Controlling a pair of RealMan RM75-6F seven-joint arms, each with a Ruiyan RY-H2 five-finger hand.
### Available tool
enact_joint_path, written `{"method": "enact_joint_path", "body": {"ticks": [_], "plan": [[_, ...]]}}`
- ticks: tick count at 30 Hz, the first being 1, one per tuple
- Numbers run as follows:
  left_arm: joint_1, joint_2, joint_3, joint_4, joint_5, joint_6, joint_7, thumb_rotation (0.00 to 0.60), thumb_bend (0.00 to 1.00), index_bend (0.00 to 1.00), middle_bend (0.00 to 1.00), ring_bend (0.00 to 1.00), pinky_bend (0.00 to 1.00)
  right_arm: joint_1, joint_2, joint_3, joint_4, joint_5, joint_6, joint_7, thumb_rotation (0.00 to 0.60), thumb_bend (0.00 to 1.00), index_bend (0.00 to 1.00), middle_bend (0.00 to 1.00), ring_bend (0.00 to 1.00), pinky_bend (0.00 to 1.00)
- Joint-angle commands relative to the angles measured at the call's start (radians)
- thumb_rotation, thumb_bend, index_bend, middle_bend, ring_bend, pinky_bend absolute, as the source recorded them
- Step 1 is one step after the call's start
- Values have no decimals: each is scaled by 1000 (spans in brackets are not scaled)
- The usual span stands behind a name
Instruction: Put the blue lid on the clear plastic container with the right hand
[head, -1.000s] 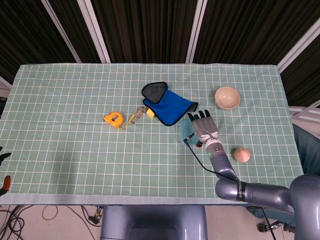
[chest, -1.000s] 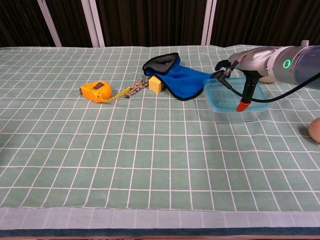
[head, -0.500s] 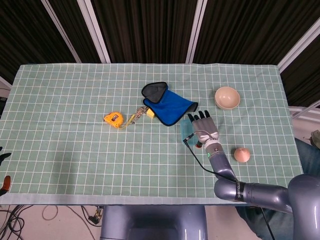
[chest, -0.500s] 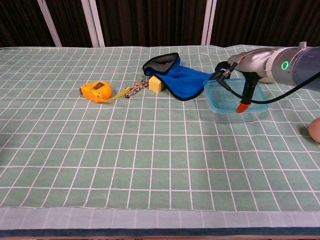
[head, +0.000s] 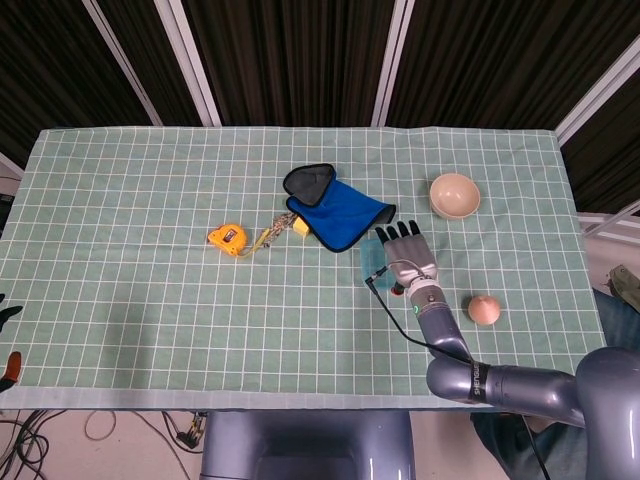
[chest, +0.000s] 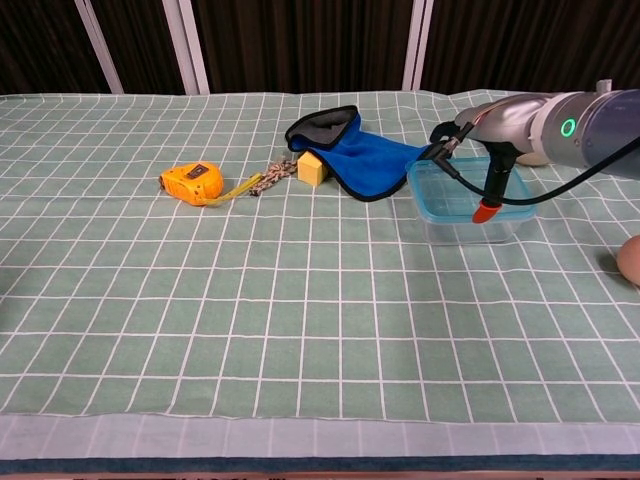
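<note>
- Right hand (head: 405, 255): spread flat with the fingers apart and pointing away from the robot, directly over the clear plastic container (chest: 450, 232); grips nothing that can be seen. In the chest view, thumb hanging down with its red tip in front of the container's middle.
- Cannot tell whether the palm really touches the blue lid (chest: 445, 192) or only hovers just above it.
- Left hand (head: 7, 313): only a small piece at the left edge of the head view; impossible to say if open or closed.
- Blue lid: seems to lie already on the container, on the right part of the table (head: 150, 300), just beside the blue cloth (head: 340, 212) and well apart from the bowl (head: 454, 194).
- Direction: container upright, opening and lid facing up; long axis probably left to right across the robot, short axis toward and away from it. Mostly hidden by the hand in the head view, so only a judgement.
- Risk: lid perhaps resting on the rim without being snapped; pressing on one side only could tip up the opposite edge.
- Risk: pushing at an angle could slide the light container toward the cloth.
- Risk: lifting away with the thumb hooked on the near edge could pull the lid off again.
</note>
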Motion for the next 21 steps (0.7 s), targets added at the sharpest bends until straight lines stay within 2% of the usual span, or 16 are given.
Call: {"method": "enact_joint_path", "body": {"ticks": [1, 10, 15, 17, 21], "plan": [[0, 0, 0, 0, -1, 0, 0, 600, 519, 147, 0, 0, 0, 5, 4, 2, -7, 11, 2, -9, 600, 137, 68, 118, 0, 0], [0, -1, -1, 0, -3, 0, 7, 600, 519, 146, 0, 0, 0, 14, 25, 3, -31, 44, 13, -30, 600, 137, 60, 88, 0, 0], [1, -2, -1, 0, -4, 0, 9, 600, 519, 146, 0, 0, 0, 10, 61, 23, -78, 36, 38, -15, 600, 137, 60, 88, 0, 0], [1, -3, -1, 0, -4, 0, 9, 600, 519, 146, 0, 0, 0, 3, 81, 40, -100, 19, 59, 7, 600, 137, 62, 115, 0, 0], [0, -1, -1, -1, -5, -3, 5, 600, 519, 146, 0, 0, 0, -27, 102, 66, -121, -54, 111, 74, 600, 136, 133, 254, 26, 0]]}}
